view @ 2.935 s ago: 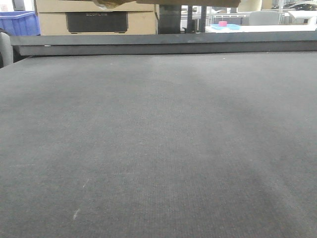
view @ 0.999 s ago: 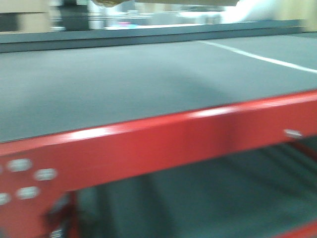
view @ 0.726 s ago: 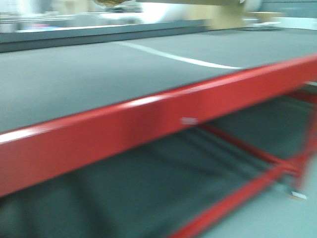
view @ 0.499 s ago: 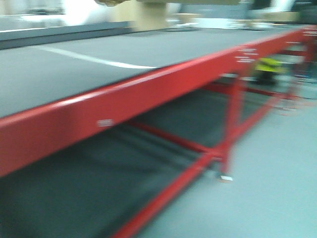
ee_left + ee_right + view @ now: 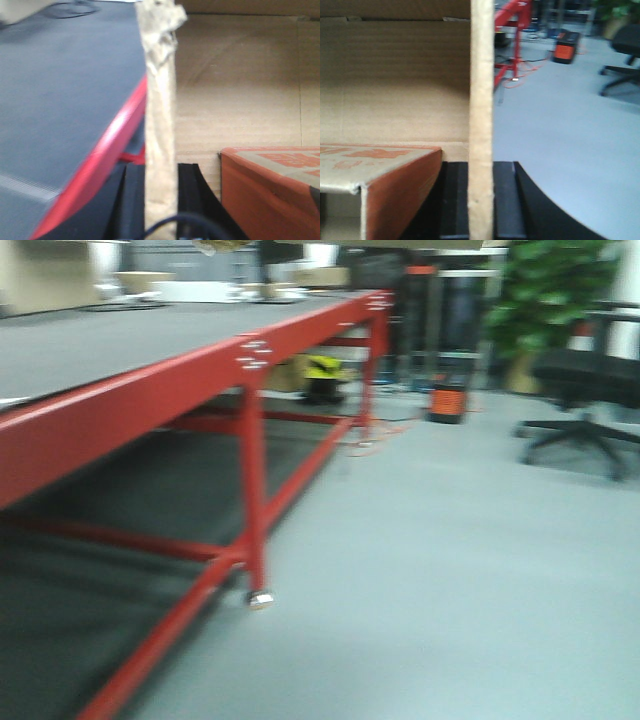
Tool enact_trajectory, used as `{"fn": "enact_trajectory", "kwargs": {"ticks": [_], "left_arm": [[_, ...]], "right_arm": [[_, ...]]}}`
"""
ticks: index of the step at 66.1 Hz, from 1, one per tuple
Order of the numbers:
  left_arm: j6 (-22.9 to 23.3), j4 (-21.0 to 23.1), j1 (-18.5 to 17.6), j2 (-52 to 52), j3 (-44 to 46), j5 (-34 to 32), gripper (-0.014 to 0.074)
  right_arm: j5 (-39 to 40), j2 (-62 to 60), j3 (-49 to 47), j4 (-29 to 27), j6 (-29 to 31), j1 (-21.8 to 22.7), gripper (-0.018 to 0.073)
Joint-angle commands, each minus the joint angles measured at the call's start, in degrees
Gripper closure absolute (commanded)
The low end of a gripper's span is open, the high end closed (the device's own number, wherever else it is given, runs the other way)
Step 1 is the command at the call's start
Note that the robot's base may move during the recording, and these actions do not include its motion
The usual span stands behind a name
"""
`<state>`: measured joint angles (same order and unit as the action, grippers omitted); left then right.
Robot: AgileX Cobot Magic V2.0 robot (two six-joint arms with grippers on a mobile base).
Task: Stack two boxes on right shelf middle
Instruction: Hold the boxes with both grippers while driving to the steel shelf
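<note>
Now, I am clamping my left end effector (image 5: 160, 200) and right end effector (image 5: 481, 195) shut on thin walls of the tan corrugated cardboard box (image 5: 235, 90), risking buckling if jolted.

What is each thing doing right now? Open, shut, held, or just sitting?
cardboard box, open on top, held up.
left gripper, shut on its wall.
right gripper, shut on the opposite wall.
orange box, lying inside the cardboard box.
red table, standing on the floor.
office chair, standing, nobody in it.
</note>
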<state>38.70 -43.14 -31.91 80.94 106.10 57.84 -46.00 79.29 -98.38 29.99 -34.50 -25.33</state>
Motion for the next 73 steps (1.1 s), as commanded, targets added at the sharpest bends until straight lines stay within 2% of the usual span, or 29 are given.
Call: {"fn": "enact_trajectory", "kwargs": {"ticks": [1, 73], "left_arm": [[-0.2, -3.7, 0.2, -1.0, 0.9, -0.5, 0.0708], [-0.2, -3.7, 0.2, -1.0, 0.9, -0.6, 0.0708]], "right_arm": [[0.7, -1.0, -0.8, 3.0, -0.1, 0.6, 0.0727], [0.7, -1.0, -0.8, 3.0, -0.1, 0.6, 0.0727]]}}
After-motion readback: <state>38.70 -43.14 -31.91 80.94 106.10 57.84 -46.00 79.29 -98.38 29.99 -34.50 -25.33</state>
